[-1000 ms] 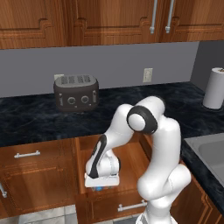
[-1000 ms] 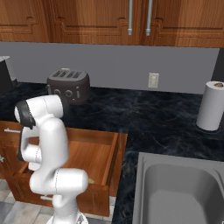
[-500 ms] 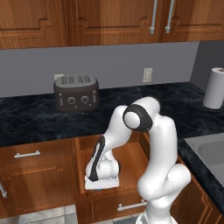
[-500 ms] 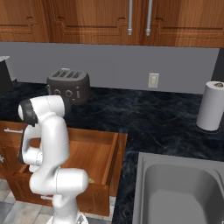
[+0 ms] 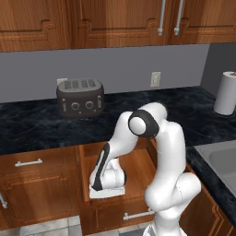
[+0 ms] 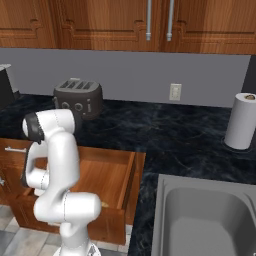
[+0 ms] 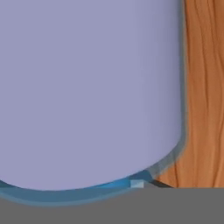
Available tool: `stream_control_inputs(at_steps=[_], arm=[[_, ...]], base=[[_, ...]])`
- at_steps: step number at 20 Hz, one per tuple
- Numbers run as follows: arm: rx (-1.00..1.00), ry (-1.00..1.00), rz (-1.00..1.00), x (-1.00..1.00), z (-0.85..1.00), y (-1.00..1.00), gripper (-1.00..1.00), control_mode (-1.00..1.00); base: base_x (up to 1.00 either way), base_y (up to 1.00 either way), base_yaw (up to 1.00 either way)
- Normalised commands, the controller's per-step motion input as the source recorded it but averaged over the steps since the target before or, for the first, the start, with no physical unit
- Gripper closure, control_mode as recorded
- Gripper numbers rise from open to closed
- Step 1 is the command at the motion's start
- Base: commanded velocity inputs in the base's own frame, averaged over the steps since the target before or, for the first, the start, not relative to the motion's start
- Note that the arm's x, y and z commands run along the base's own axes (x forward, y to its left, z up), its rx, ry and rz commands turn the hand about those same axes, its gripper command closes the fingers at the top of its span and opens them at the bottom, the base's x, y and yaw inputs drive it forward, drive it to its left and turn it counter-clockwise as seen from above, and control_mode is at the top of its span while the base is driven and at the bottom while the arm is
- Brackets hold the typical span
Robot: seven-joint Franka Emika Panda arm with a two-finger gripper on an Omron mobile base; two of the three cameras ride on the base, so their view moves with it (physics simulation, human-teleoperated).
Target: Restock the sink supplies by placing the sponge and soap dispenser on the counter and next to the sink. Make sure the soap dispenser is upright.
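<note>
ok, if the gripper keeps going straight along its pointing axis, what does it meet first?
The lavender soap dispenser, right in front of the camera inside the open drawer. The gripper looks shut on it already, so past it likely comes the wooden drawer floor; depth there is unclear.

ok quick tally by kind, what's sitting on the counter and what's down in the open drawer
toaster: 1
paper towel roll: 1
lavender bottle in the drawer: 1
total: 3
</note>
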Motion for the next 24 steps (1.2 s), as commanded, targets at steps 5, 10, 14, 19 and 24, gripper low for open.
stream_control_inputs(at_steps=[5, 10, 14, 19, 24], arm=[[0.0, 0.04, 0.0, 0.0, -0.04, 0.16, 1.0, -1.0], [0.0, 0.01, 0.0, 0.0, 0.0, 0.0, 1.0, -1.0], [0.0, 0.01, 0.0, 0.0, 0.0, 0.0, 1.0, -1.0], [0.0, 0.0, 0.0, -0.07, 0.16, 0.0, 1.0, -1.0], [0.0, -0.02, 0.0, -0.3, 0.63, 0.0, 1.0, -1.0]], base=[[0.0, 0.0, 0.0], [0.0, 0.0, 0.0], [0.0, 0.0, 0.0], [0.0, 0.0, 0.0], [0.0, 0.0, 0.0]])
